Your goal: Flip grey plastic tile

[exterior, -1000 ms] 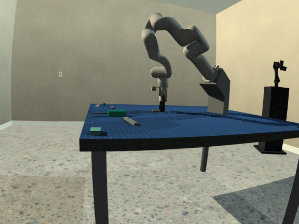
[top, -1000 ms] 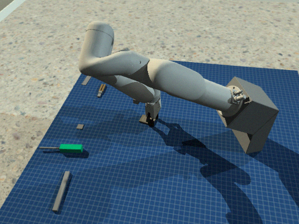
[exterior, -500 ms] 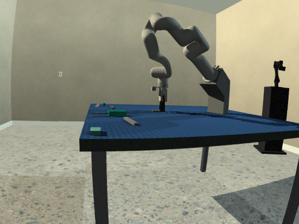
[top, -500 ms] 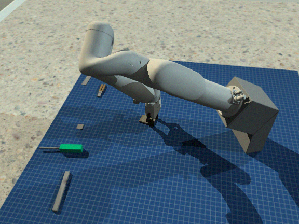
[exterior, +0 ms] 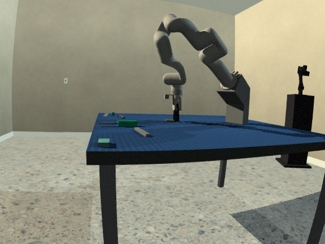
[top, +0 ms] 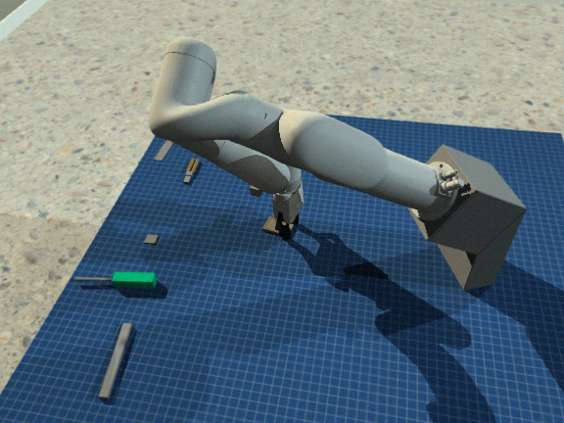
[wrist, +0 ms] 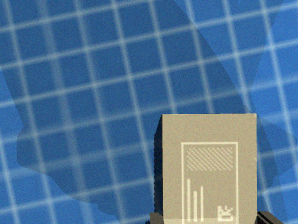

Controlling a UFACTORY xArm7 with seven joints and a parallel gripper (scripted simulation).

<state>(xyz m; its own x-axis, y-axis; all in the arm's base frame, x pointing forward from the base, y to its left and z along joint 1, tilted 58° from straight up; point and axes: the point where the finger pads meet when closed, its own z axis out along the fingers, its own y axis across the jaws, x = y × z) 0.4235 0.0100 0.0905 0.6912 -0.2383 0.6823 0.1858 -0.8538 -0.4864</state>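
Note:
The thick grey plastic tile [top: 269,226] [exterior: 169,120] [wrist: 210,129] looks grey-tan and lies about level at the surface of the blue gridded mat [top: 235,382] [exterior: 197,141] [wrist: 100,65]. Its upper face shows a pale printed frame with hatching, bars and a small code mark. My gripper [top: 289,226] [exterior: 176,120] [wrist: 210,219] points straight down, part closed, with one black finger at each long side of the tile. No gap shows between fingers and tile, so it looks shut on it. The tile's near end and the fingertips' lower parts are hidden.
A green-handled screwdriver [top: 134,280] [exterior: 127,123], a long grey bar [top: 116,360] [exterior: 142,132], a small grey square [top: 151,239], a knife with orange handle sides [top: 191,170] and a flat grey strip [top: 164,150] lie toward the mat's left side. A teal block [exterior: 104,142] stands near a corner.

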